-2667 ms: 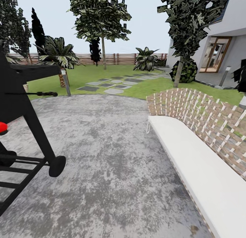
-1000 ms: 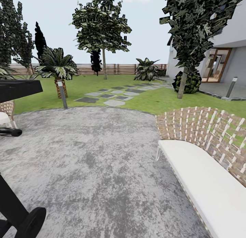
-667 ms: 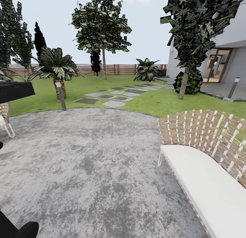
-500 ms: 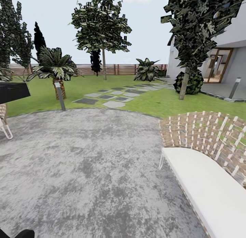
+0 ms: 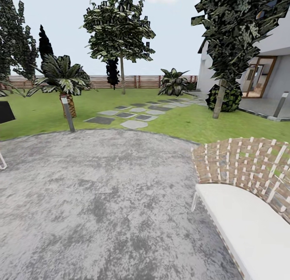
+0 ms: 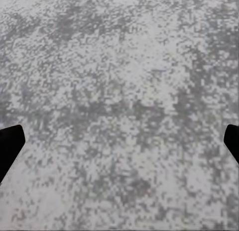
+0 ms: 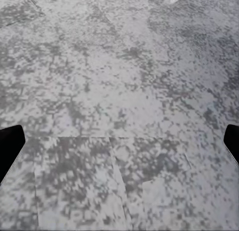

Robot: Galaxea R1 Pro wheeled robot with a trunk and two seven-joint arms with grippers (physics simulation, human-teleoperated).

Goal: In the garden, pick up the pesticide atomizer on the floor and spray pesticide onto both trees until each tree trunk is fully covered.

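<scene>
Two trees stand on the grass past the grey paving: one far off by the fence, one near the house. Both arms point down at the paving. The left gripper and right gripper are spread wide, holding nothing.

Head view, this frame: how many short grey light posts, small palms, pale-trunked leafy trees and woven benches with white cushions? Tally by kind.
Short grey light posts: 2
Small palm with a striped brown trunk: 1
Pale-trunked leafy trees: 2
Woven brown bench with a white cushion: 1
Total: 6
</scene>
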